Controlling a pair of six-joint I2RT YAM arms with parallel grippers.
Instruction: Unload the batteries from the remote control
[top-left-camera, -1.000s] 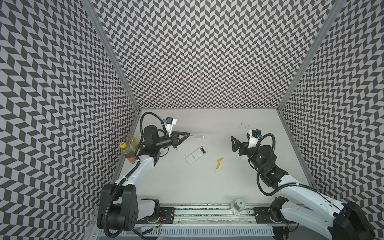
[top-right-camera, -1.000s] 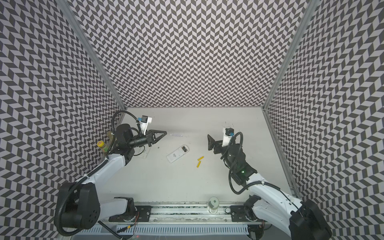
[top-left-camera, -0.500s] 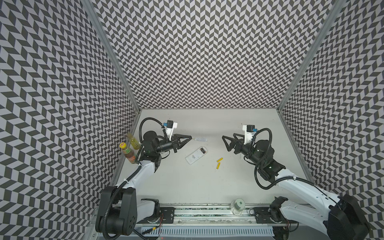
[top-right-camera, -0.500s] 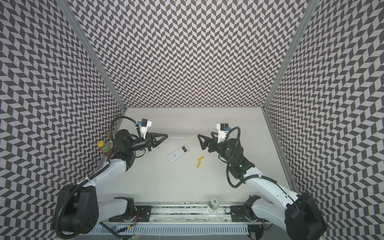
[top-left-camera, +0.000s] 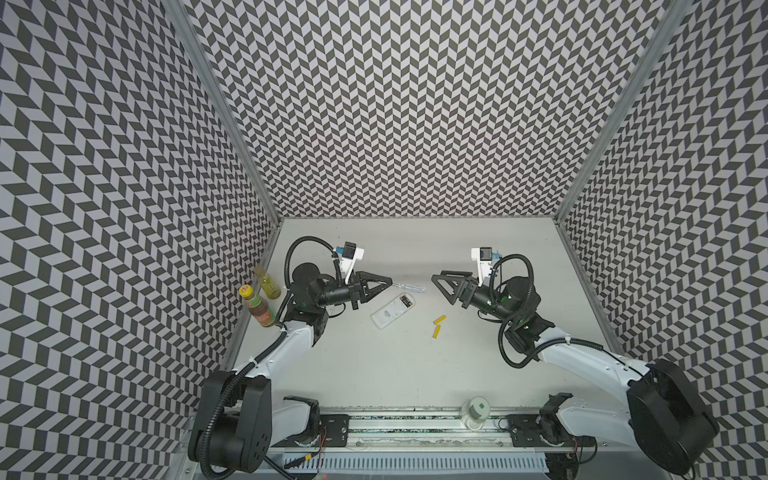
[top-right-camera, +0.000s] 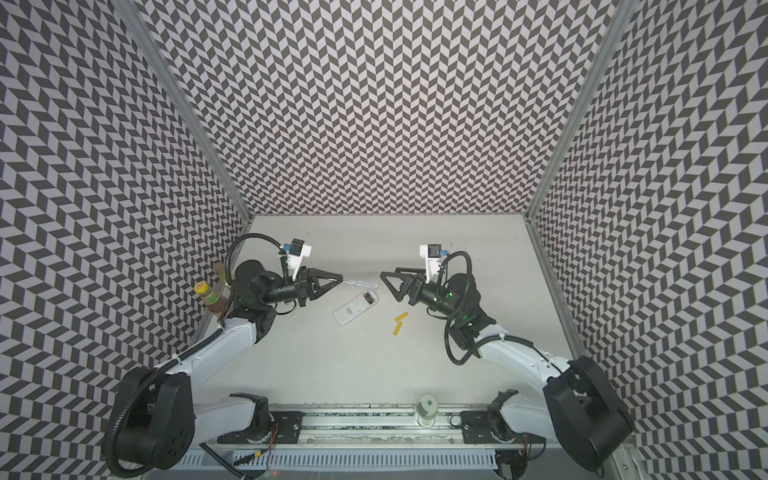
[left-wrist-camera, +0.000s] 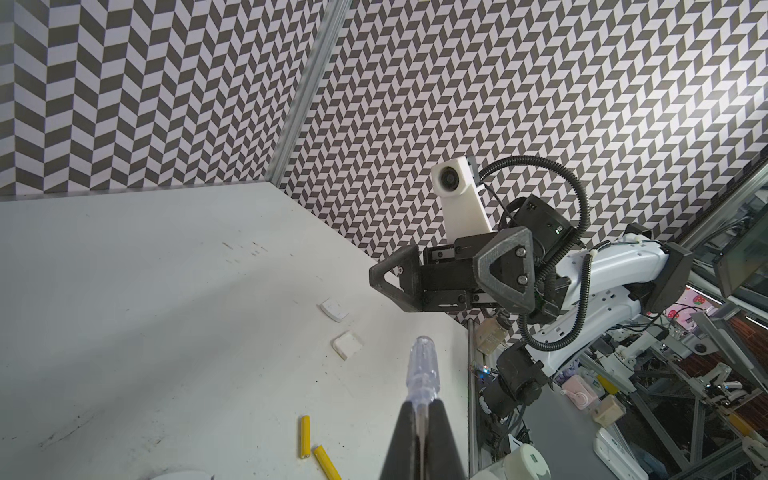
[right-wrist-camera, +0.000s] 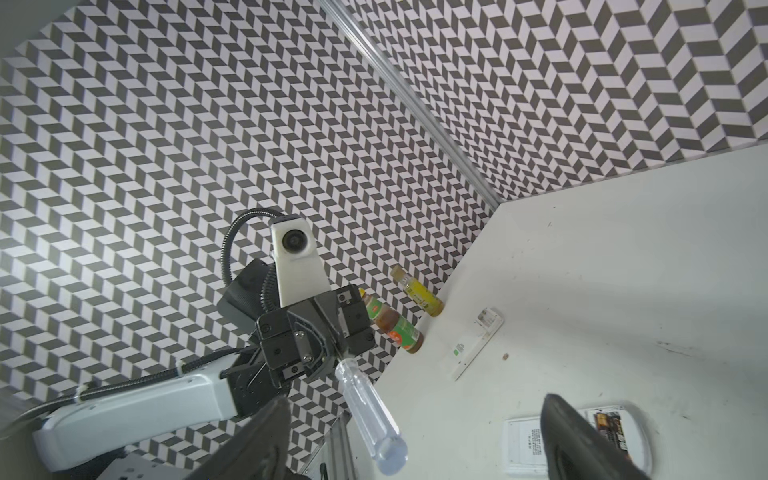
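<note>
The white remote control (top-left-camera: 392, 311) (top-right-camera: 356, 308) lies back up mid-table, its compartment open with dark batteries (right-wrist-camera: 609, 428) still inside. Two yellow batteries (top-left-camera: 438, 325) (top-right-camera: 400, 322) (left-wrist-camera: 305, 436) lie loose on the table to its right. My left gripper (top-left-camera: 390, 283) (top-right-camera: 341, 279) (left-wrist-camera: 422, 405) is shut on the metal shaft of a screwdriver (top-left-camera: 409, 286) (left-wrist-camera: 424, 365), whose clear handle (right-wrist-camera: 370, 411) points at my right gripper. My right gripper (top-left-camera: 440, 286) (top-right-camera: 390, 282) (right-wrist-camera: 415, 440) is open, its fingers still short of the handle's end, not touching it.
Two sauce bottles (top-left-camera: 259, 305) (right-wrist-camera: 392, 322) stand against the left wall. A slim white device (right-wrist-camera: 473, 345) lies near them. Two small white covers (left-wrist-camera: 333, 309) (left-wrist-camera: 347, 344) rest on the table's right side. A pale jar (top-left-camera: 476, 411) sits on the front rail.
My right gripper has swung left towards the screwdriver's handle, and its jaws have narrowed slightly. My left gripper has shifted a little to the right with the screwdriver.
</note>
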